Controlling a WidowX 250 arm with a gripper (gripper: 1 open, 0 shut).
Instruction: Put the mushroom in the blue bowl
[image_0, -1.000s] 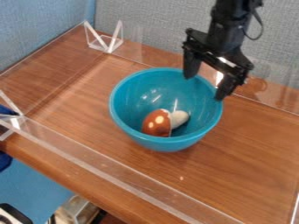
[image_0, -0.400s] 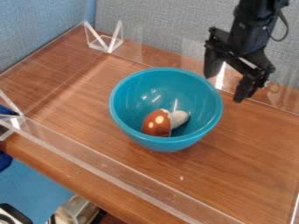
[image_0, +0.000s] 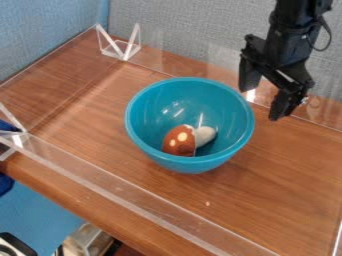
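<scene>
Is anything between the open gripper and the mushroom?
Only the blue bowl's far rim: the mushroom lies inside, the gripper hangs outside, per the camera view.

Soft, even light is falling from above, keeping the whole view bright. The glossy reddish-brown wooden tabletop (image_0: 120, 100) is carrying pale streaks of glare, strongest along its left part. The clear acrylic wall (image_0: 147, 205) at the near edge is catching thin white highlights. The large glossy turquoise-blue plastic bowl (image_0: 150, 108) is throwing only a faint, short shadow around its base. The black two-fingered tool (image_0: 274, 92) is showing as a dark, slightly soft shape. Fine detail is looking coarse and grainy throughout.
</scene>
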